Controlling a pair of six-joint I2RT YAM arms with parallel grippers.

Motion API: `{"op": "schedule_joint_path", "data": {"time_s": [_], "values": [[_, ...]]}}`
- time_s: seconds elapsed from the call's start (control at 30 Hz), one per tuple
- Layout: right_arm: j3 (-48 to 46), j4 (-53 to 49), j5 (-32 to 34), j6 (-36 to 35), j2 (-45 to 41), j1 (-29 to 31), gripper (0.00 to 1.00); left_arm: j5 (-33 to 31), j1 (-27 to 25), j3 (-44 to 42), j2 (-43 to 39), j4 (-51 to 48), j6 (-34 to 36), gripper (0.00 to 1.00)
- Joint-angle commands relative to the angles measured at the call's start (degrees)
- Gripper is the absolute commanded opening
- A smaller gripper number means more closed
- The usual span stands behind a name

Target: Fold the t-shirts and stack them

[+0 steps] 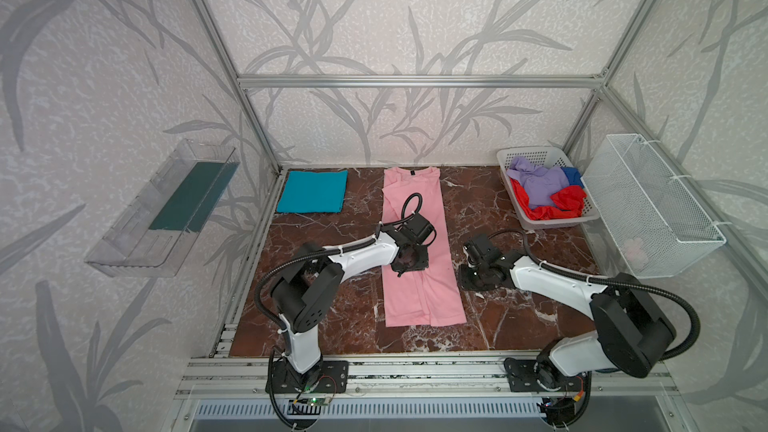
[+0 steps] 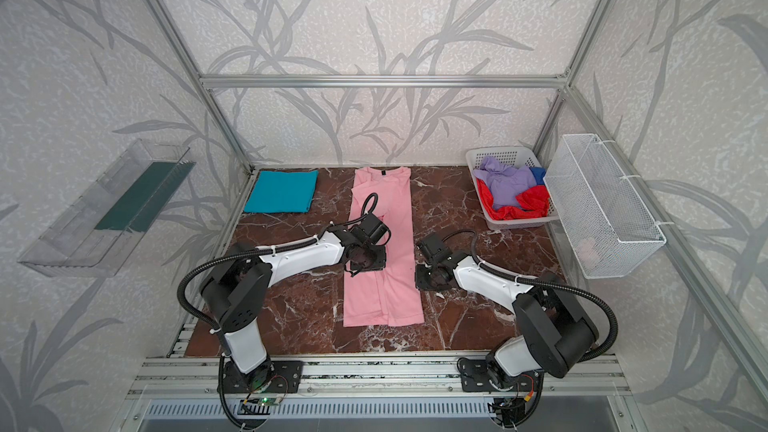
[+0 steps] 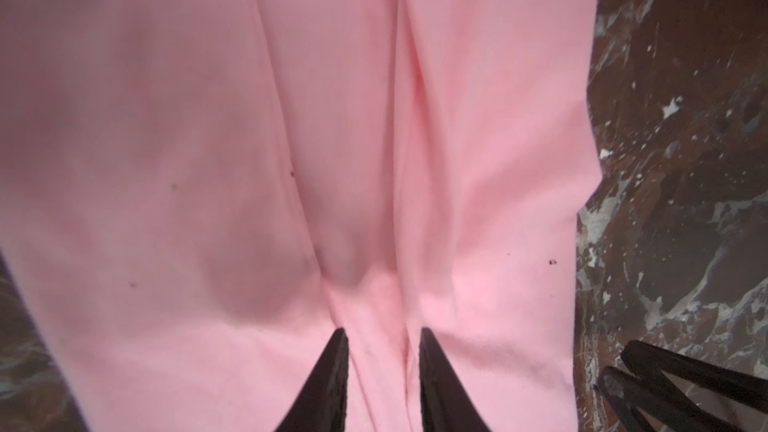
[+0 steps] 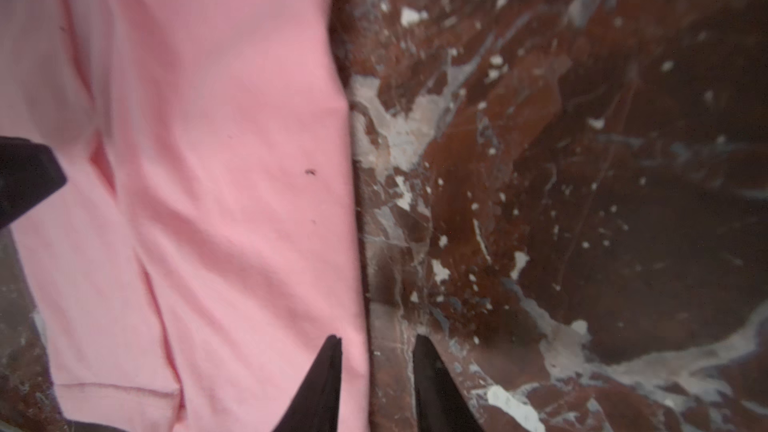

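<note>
teal shirt [image 1: 312, 192] folded far left; pink shirt [image 1: 417, 243] mid-table, sides in, cross-fold pending (other shirts [image 1: 544, 189] wait in basket [image 1: 552, 223]). i see left gripper [image 3: 382, 332] jaws parted astride a crease, right gripper [image 4: 376, 338] parted astride its edge.

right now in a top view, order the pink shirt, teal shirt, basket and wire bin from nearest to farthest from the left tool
1. pink shirt: mid-table, right under the left tool
2. teal shirt: far left corner
3. basket: far right corner
4. wire bin: on the right wall, past the basket
</note>
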Motion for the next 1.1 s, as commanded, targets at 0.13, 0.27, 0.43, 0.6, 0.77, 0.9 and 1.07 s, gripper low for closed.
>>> {"op": "schedule_joint_path", "data": {"time_s": [0.13, 0.27, 0.43, 0.6, 0.77, 0.9, 1.07], "values": [[8.4, 0.4, -0.7, -3.8, 9.0, -1.8, 0.33, 4.0, 3.5, 2.3, 3.7, 7.1, -0.2, 0.30], [11.3, 1.5, -1.2, -4.6, 13.4, -2.5, 0.34, 6.9, 4.1, 1.7, 5.6, 11.0, -1.4, 0.31], [13.8, 2.4, -1.7, -4.9, 18.0, -3.6, 0.35, 9.8, 4.7, 1.1, 6.9, 15.0, -2.9, 0.32], [14.1, 3.3, -2.2, -4.7, 19.4, -4.5, 0.27, 10.0, 5.3, 2.1, 8.0, 15.3, -2.6, 0.28], [13.7, 3.3, -1.8, -4.7, 19.5, -4.8, 0.26, 7.5, 5.4, 3.9, 8.8, 11.9, -0.8, 0.16], [13.2, 3.6, -2.0, -4.7, 19.5, -5.1, 0.26, 5.1, 5.7, 4.2, 8.1, 9.8, 0.5, 0.13], [12.9, 3.6, -2.4, -4.7, 19.7, -5.2, 0.26, 4.8, 5.8, 5.9, 9.4, 8.6, 1.2, 0.15]]}}
